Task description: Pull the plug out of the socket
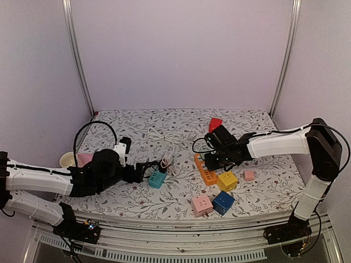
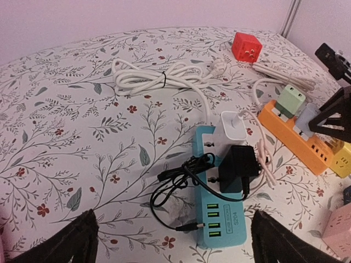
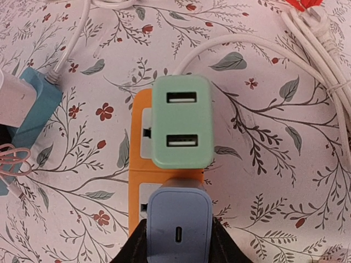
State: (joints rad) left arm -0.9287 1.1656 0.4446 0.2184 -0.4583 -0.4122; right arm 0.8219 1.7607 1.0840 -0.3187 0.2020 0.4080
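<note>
Right gripper (image 3: 180, 246) clamped on blue-grey plug (image 3: 178, 216), mint plug (image 3: 182, 121) crowding ahead

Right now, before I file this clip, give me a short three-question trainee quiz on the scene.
1. Which plug does the right gripper clamp? A green charger; B blue-grey charger; C white adapter.
2. True or false: the left gripper is open, facing the teal power strip.
3. What colour is the strip holding the black adapter?
Key: 1 B; 2 true; 3 teal.
</note>
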